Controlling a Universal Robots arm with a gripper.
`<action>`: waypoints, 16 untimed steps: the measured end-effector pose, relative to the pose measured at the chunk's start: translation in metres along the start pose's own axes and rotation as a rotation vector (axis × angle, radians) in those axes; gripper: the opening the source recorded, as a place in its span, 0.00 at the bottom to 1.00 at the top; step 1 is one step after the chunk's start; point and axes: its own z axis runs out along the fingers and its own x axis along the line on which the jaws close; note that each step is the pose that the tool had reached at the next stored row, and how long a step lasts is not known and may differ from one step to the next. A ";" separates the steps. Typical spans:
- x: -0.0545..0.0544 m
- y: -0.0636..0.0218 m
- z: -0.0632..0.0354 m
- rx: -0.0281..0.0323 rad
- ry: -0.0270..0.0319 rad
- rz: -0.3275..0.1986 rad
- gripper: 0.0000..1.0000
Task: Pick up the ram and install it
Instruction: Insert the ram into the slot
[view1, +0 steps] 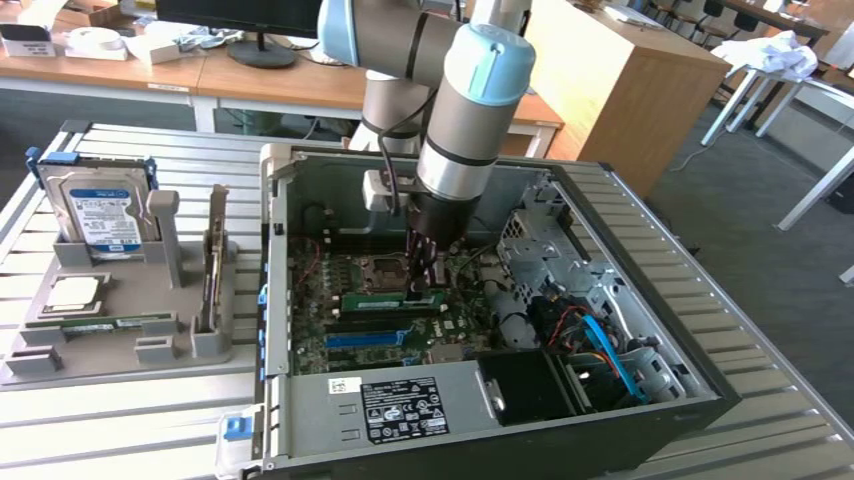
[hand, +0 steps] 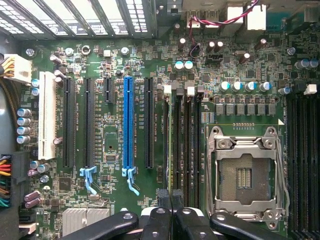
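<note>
Computer case (view1: 622, 232), tool (view1: 424, 288) vertical inside

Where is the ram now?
In the exterior view's centre, the ram sits on the motherboard inside the computer case, beside the CPU socket, below the end effector.

Arm (view1: 461, 120): smooth grey metal tubes, satin sheen; lt-blue glossy plastic caps. Case (view1: 601, 435): sheet steel, matt black outside, bare dull grey inside. Table (view1: 120, 430): ribbed aluminium slats, brushed look. Holder (view1: 100, 350): matt grey plastic. Drive (view1: 96, 215): shiny metal w/ glossy blue/white label. Desk (view1: 267, 85): light wood, smooth. Board (hand: 114, 125): green PCB, slight gloss. Blue slot (hand: 128, 120) & white slot (hand: 47, 120): glossy plastic. Socket frame (hand: 247, 137): bright polished metal. Gripper (hand: 171, 200): black, semi-gloss, w/ round screw heads.
</note>
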 end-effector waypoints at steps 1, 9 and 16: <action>0.000 0.0000 0.0003 0.0000 -0.0001 0.000 0.11; 0.000 -0.0005 0.0006 0.0000 -0.0001 0.000 0.11; 0.000 -0.0008 0.0006 0.0000 -0.0001 0.000 0.11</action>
